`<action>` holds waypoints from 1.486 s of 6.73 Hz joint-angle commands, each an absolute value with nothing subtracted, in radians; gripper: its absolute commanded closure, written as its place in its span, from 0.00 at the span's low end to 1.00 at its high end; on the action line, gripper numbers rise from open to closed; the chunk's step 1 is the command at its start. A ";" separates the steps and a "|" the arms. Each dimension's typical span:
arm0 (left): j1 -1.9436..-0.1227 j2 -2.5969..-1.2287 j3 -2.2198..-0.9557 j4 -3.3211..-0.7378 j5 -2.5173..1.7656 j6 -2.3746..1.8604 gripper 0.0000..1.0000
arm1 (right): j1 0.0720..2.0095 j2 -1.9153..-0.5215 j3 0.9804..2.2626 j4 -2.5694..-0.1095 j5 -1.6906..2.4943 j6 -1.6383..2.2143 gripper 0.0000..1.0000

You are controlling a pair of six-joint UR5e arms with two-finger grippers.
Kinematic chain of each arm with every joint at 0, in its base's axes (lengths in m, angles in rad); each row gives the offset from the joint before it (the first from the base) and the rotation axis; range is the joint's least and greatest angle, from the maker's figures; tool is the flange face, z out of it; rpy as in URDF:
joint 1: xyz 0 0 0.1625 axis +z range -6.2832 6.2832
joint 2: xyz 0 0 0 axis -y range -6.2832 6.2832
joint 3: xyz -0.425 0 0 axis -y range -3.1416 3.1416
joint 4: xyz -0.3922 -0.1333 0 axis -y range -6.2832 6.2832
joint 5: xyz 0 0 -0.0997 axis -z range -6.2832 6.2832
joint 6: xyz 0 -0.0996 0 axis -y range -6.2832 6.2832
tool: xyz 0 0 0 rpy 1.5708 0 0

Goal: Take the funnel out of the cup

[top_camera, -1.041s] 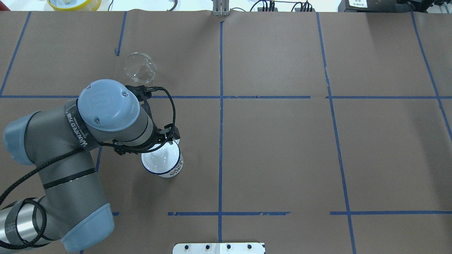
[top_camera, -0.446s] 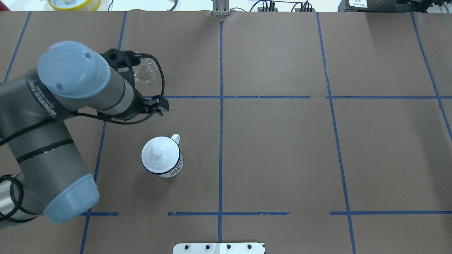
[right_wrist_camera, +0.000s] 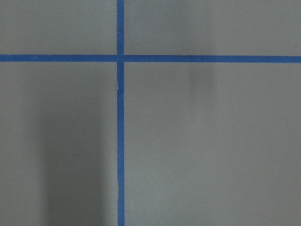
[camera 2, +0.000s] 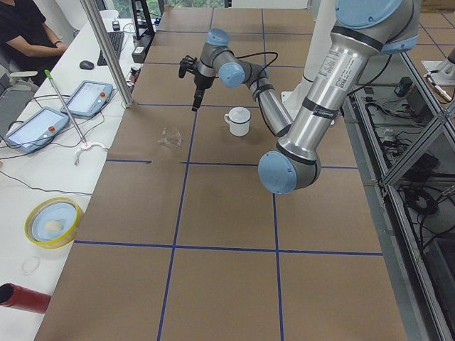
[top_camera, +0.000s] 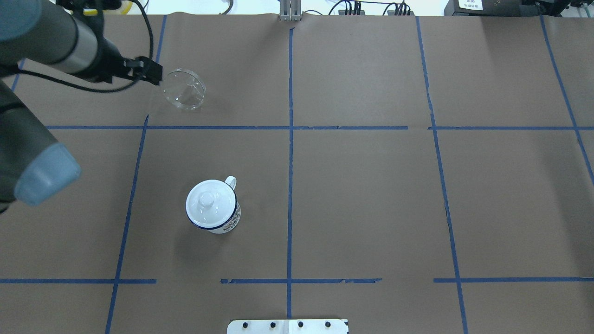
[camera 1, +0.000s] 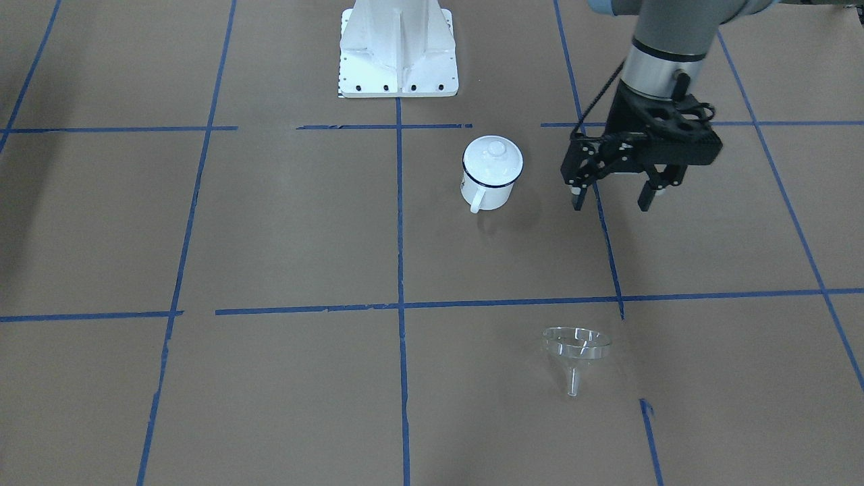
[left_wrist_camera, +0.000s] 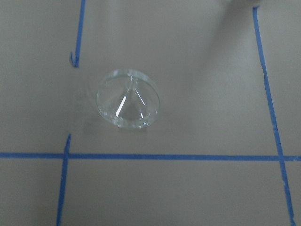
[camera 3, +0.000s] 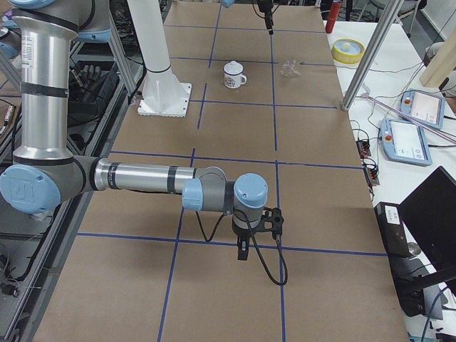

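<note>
The clear funnel lies on its side on the brown paper at the far left, well apart from the cup; it also shows in the front view and the left wrist view. The white cup with a blue rim stands upright, and a white knobbed lid sits on it. My left gripper is open and empty; it hangs above the table, nearer the funnel than the cup. My right gripper shows only in the exterior right view, far from both, and it is open and empty.
The robot's white base plate stands at the near edge. A yellow-rimmed dish and tablets lie on the side table past the far edge, by a metal pole. Blue tape lines grid the paper.
My left arm has swung away from over the lidded cup toward the far left of the table. The cup, lid and funnel have not moved.
</note>
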State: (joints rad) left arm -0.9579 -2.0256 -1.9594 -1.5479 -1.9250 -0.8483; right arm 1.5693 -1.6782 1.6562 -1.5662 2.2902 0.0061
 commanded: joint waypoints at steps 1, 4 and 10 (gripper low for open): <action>-1.217 -1.993 -1.783 -1.575 -2.142 -0.474 0.00 | 1.569 -1.678 1.657 -1.566 2.290 0.006 0.00; -1.430 -1.823 -1.723 -1.571 -2.187 -0.228 0.00 | 1.569 -1.678 1.655 -1.566 2.290 0.006 0.00; -1.561 -1.546 -1.694 -1.568 -2.276 -0.015 0.00 | 1.569 -1.678 1.657 -1.566 2.290 0.006 0.00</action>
State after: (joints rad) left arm -1.5419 -1.5594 -1.7051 -1.5760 -2.2752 -0.0166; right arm 1.5693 -1.6782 1.6554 -1.5662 2.2902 0.0061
